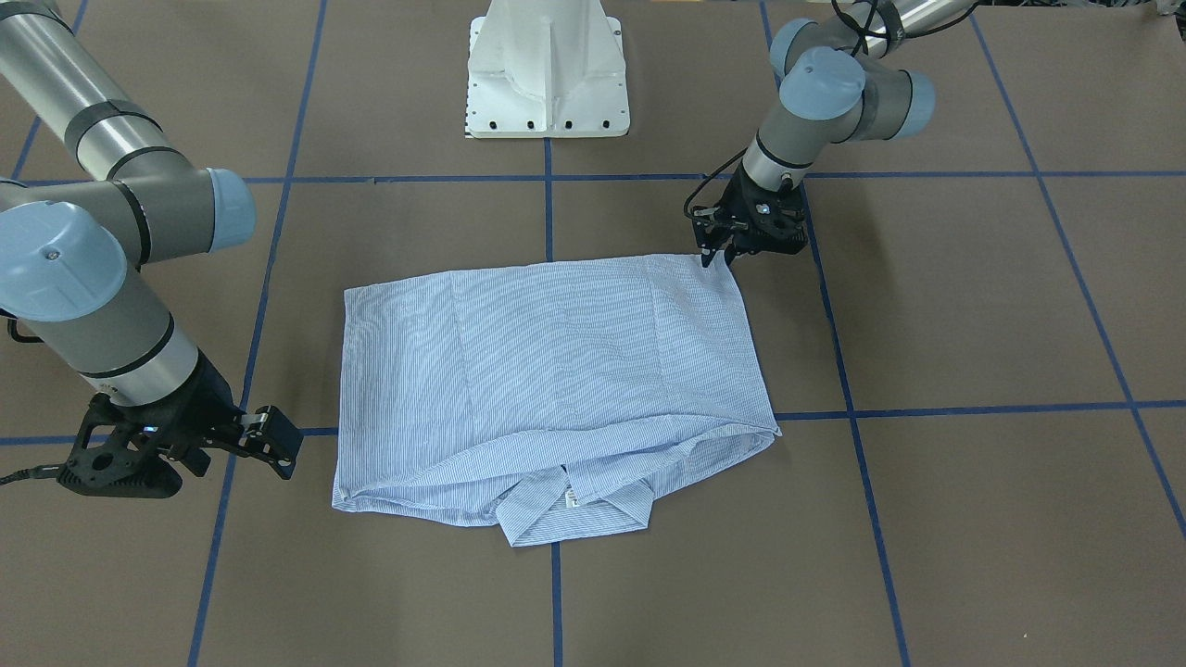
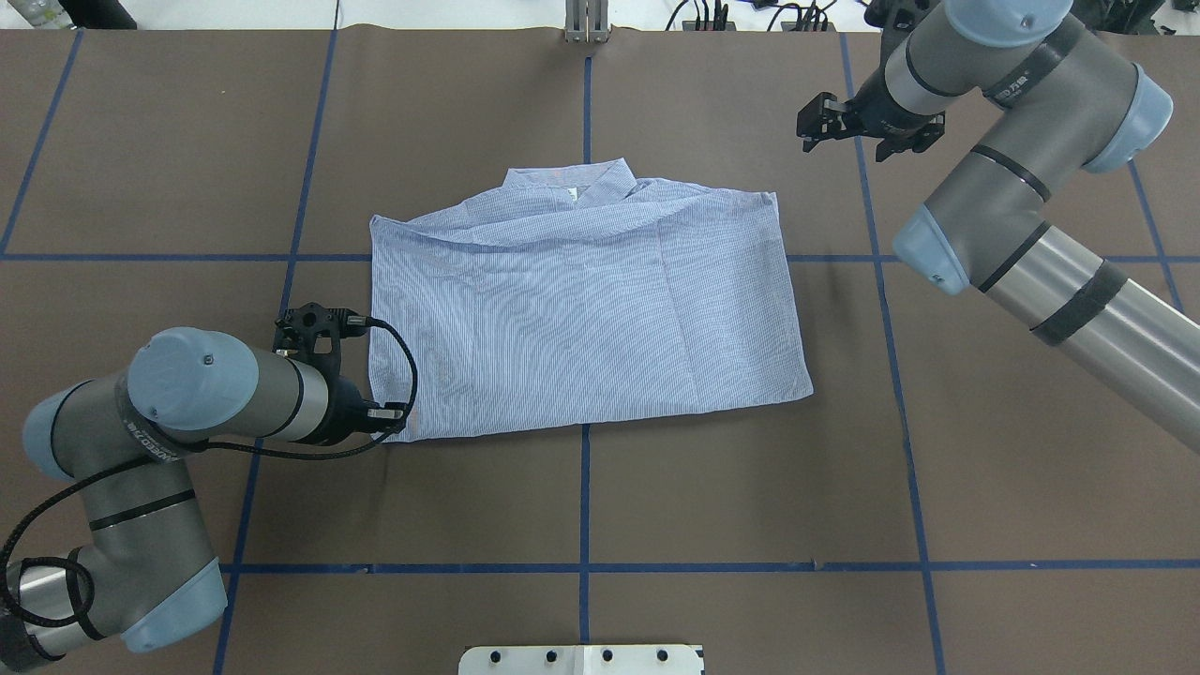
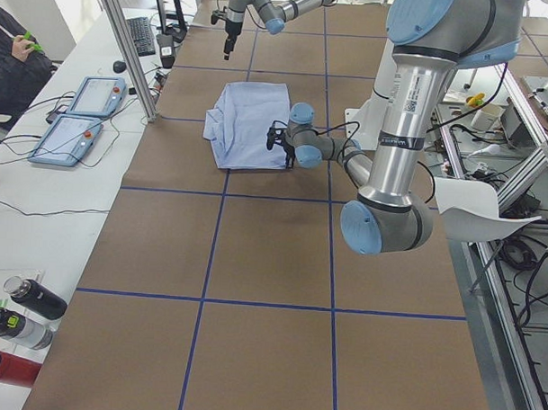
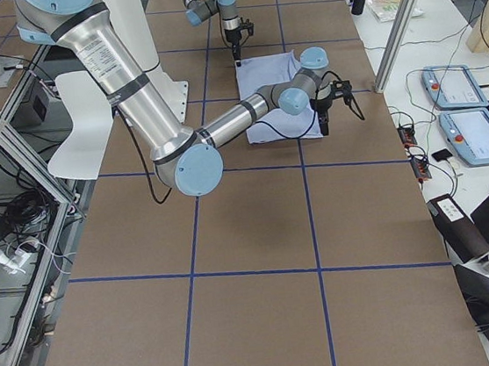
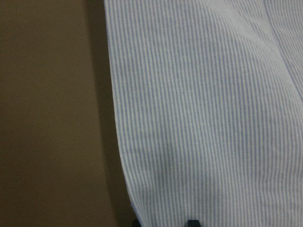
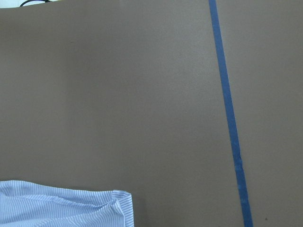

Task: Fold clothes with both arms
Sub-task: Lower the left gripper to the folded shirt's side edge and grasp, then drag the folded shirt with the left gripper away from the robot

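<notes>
The light blue-and-white striped shirt (image 1: 556, 371) (image 2: 581, 319) lies folded into a flat rectangle at the table's middle, collar and neck label on the side far from the robot. My left gripper (image 1: 719, 255) (image 2: 392, 422) is down at the shirt's near-left hem corner, closing on it. Striped cloth (image 5: 203, 118) fills most of the left wrist view, and only the fingertips (image 5: 191, 222) show, at the bottom edge. My right gripper (image 1: 278, 454) (image 2: 816, 122) hovers open beyond the shirt's far right corner, apart from the cloth. That corner (image 6: 61, 208) shows in the right wrist view.
The white pedestal base (image 1: 547, 74) stands at the robot's side of the brown mat. Blue tape lines (image 2: 586, 567) grid the mat. A side table with tablets (image 3: 79, 117) and bottles (image 3: 27, 313) runs beyond the far edge, and a person (image 3: 14, 52) sits there.
</notes>
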You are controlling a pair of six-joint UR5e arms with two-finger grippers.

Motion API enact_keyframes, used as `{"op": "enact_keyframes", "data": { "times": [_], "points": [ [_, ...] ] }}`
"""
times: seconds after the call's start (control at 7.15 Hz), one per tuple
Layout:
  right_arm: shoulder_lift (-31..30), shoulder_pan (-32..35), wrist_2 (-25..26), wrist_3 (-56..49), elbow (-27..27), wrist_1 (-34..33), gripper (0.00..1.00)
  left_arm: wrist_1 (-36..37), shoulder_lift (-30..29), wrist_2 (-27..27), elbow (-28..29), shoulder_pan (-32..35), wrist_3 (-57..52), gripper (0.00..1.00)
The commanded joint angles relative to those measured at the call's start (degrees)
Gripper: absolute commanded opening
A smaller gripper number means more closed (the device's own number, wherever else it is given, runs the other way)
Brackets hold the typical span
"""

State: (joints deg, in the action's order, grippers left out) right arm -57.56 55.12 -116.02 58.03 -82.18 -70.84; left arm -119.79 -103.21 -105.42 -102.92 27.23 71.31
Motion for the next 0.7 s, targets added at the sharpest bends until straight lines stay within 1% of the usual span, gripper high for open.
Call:
{"op": "enact_keyframes", "data": {
  "times": [0.0, 0.28, 0.56],
  "points": [
    [0.1, 0.0, 0.0, 0.1, 0.0, 0.1, 1.00, 0.3, 0.8, -0.1, -0.1, 0.3, -0.6, 0.00],
    [0.1, -0.1, 0.0, 0.1, 0.0, 0.1, 1.00, 0.8, 1.4, 0.1, 0.1, 2.3, -3.1, 0.00],
    [0.1, -0.2, 0.1, 0.2, 0.0, 0.2, 1.00, 1.8, 1.3, 0.2, 1.5, 8.7, -10.4, 0.00]
  ]
}}
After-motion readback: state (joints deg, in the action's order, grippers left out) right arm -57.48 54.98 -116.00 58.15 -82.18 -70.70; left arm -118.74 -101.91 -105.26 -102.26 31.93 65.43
